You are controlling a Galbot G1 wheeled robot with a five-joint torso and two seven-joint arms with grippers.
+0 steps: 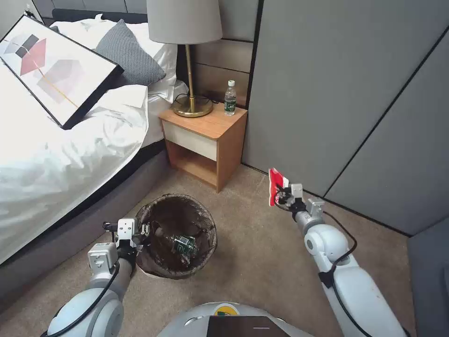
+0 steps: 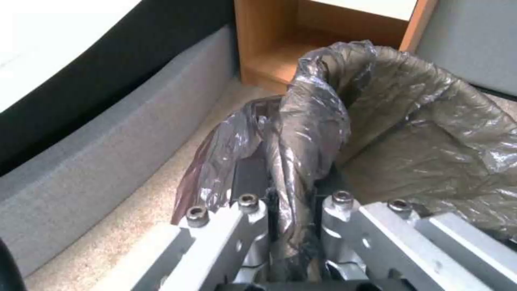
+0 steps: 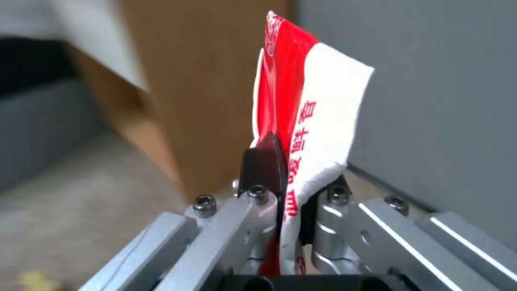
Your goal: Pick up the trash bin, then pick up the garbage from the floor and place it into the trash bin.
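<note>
The trash bin [image 1: 177,236], lined with a crinkled dark bag, is in front of me near the bed, with a crushed bottle piece [image 1: 184,244] lying inside it. My left gripper [image 1: 142,230] is shut on the bin's bagged rim [image 2: 301,133] at its left side. To the right, held up in the air in front of the grey wall, my right gripper [image 1: 283,193] is shut on a flat red and white wrapper [image 1: 277,183], a piece of the garbage [image 3: 309,109]. That wrapper stands upright between the pads [image 3: 261,165].
A wooden nightstand [image 1: 206,140] stands behind the bin, carrying a brass lamp [image 1: 189,61] and an upright green-labelled water bottle [image 1: 229,98]. The bed [image 1: 56,154] with a framed picture [image 1: 54,65] runs along the left. Grey wall panels [image 1: 351,93] close off the right. Carpet between bin and right arm is open.
</note>
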